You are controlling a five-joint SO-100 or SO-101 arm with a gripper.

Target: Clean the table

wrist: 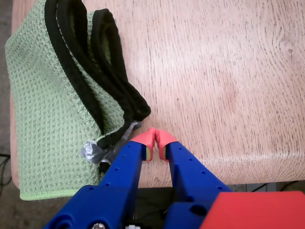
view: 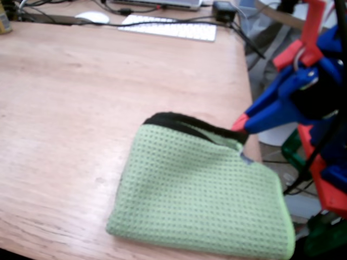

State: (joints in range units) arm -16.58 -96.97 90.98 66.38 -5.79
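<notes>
Where the table spreads bare wood to the left in the fixed view, a folded green cloth lies at its right edge. At right, the gripper touches the cloth's black hem. Only the wrist view shows the gripper closed on nothing, just beside that hem and a grey tag.

Fixed view looks down across the table; wrist view sits close above its edge.
</notes>
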